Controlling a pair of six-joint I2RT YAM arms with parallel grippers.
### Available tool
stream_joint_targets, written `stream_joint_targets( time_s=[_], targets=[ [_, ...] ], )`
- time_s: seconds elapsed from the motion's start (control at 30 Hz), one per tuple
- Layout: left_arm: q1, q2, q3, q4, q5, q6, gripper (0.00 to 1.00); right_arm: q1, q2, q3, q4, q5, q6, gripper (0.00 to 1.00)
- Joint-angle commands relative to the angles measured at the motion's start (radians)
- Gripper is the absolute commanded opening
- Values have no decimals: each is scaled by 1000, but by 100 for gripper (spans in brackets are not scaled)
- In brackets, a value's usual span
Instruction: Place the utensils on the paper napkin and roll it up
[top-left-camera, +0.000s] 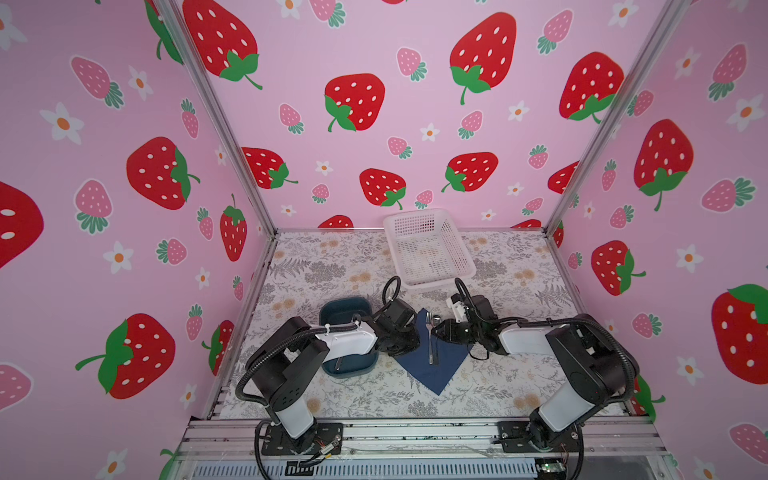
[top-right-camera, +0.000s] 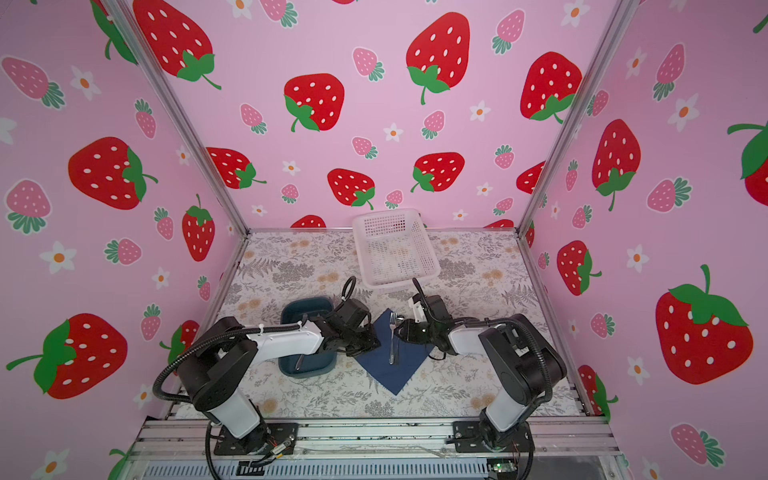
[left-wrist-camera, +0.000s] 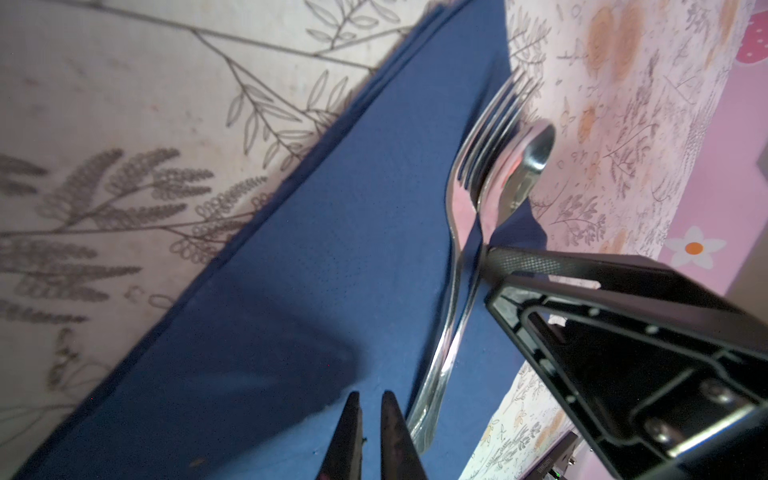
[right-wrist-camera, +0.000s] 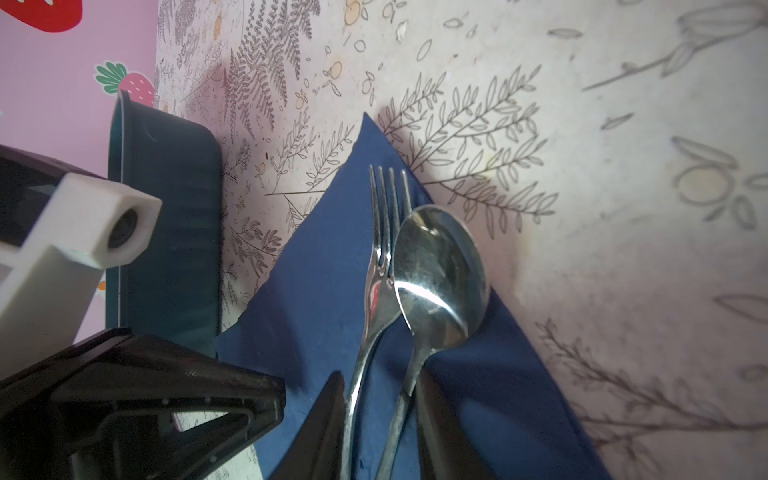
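Right gripper (right-wrist-camera: 380, 374) narrow, bracketing fork (right-wrist-camera: 376, 291) and spoon (right-wrist-camera: 440, 270) handles on navy napkin (right-wrist-camera: 316, 270); clamped or just straddling, I cannot tell. Left gripper (left-wrist-camera: 371, 395) nearly closed, empty, beside handles. Risks I see: spoon bowl beyond tips overhangs napkin edge; any drag bunches paper.

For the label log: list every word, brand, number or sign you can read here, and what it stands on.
No text reads clearly in any view.
Pale marking on a dark part in the left wrist view: too small and blurred to read.
Utensils, napkin, tray, basket: no print visible.
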Motion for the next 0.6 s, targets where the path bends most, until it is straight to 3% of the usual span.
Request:
stream_joint_targets(
  time_s=[0.0,0.27,0.57],
  targets=[
    [-5,-20,14,-53,-42,22,13,9,-31,23,-62,25,-34,32],
    [-4,-107,-8,-123,-146,12,12,95,-138,69,-215,214,-79,31],
    [7,-112,-34,-127,-144,-17,11,203,-28,213,-384,451,-79,29]
  ],
)
